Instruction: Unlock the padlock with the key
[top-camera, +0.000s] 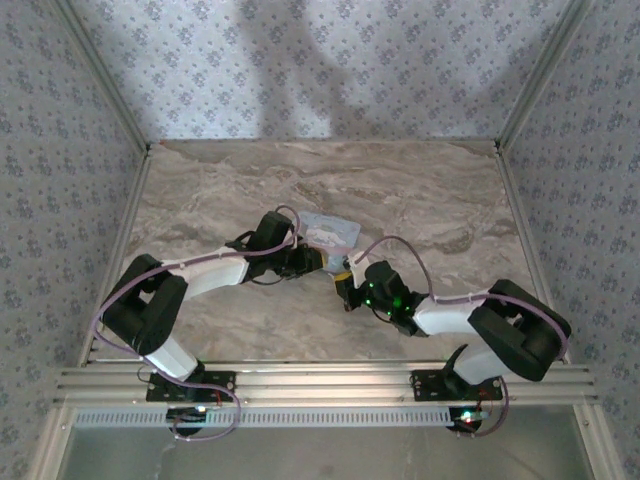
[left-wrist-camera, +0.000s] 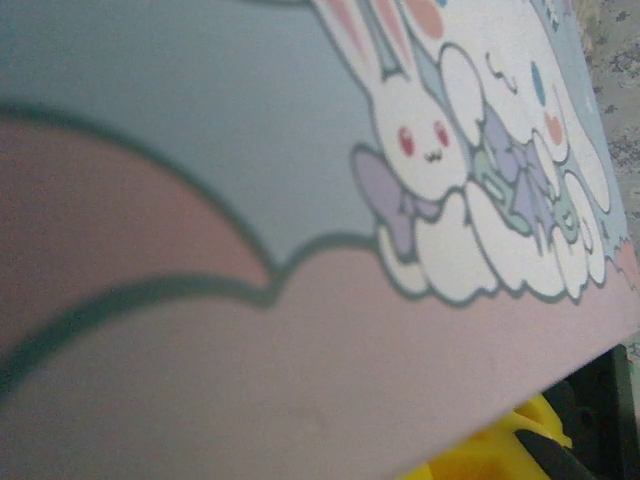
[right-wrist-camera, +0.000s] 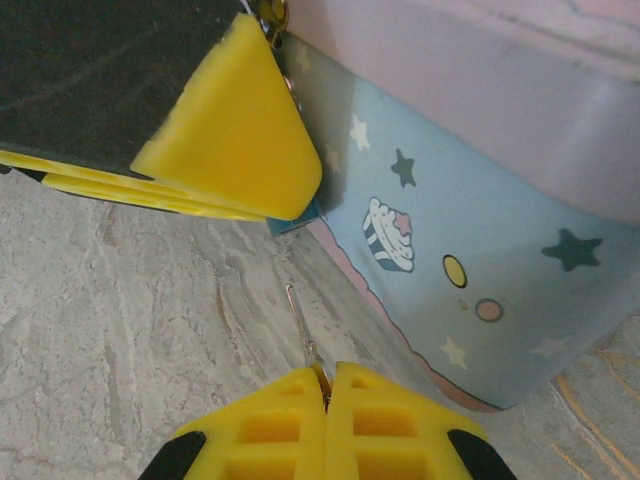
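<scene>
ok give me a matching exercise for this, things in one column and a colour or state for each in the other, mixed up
Things
1. tin side wall
2. right gripper
3. table
4. bunny on the tin lid

Colour or state
A. white with pink eyes
B. marbled grey-beige
C. pale blue with stars and a cupcake
D. yellow fingers shut on a thin metal piece

Pairs: 1-C, 2-D, 3-B, 4-A

No legible text, brand, number or label observed. The tin (left-wrist-camera: 300, 200) bears only pictures: cartoon rabbit, stars, cupcake.
</scene>
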